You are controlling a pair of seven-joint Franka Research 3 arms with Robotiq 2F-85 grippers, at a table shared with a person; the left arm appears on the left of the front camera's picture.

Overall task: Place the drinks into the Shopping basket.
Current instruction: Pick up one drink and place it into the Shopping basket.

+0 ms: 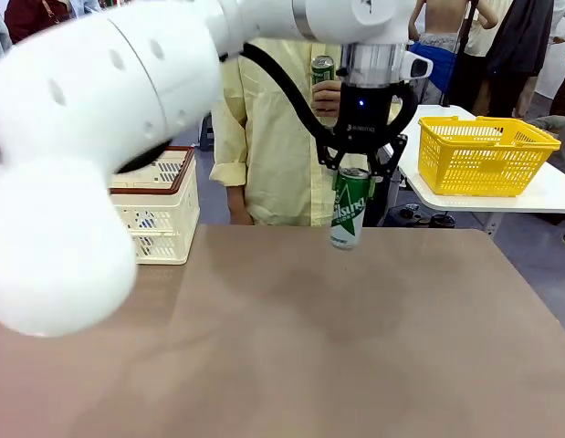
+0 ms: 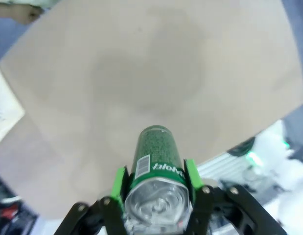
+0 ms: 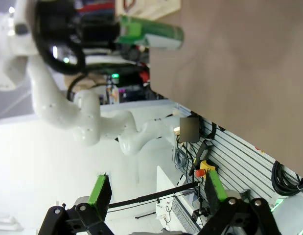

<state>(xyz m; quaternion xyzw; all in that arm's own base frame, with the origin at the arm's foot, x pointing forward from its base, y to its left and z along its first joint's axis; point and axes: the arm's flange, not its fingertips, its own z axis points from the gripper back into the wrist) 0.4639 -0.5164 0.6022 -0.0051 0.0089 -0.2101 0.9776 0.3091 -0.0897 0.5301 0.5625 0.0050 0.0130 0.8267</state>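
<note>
My left gripper (image 1: 352, 178) is shut on a green can (image 1: 349, 212) with white lettering, held by its silver top and hanging upright above the far middle of the brown table (image 1: 355, 347). In the left wrist view the green can (image 2: 157, 161) sits between the green pads (image 2: 121, 181), high over the table. The right wrist view shows this green can (image 3: 153, 34) sideways, far off. A person's hand (image 1: 329, 97) holds a second green can (image 1: 323, 68) up behind it. The Shopping basket (image 1: 156, 210), cream-white with a brown rim, stands at the table's far left. My right gripper (image 3: 156, 191) is open with nothing between its fingers.
A yellow mesh basket (image 1: 483, 155) rests on a separate white table (image 1: 538, 196) at the back right. The person in a pale yellow shirt (image 1: 264, 137) stands at the far edge. My left arm's big white link (image 1: 81, 164) blocks the front view's left part.
</note>
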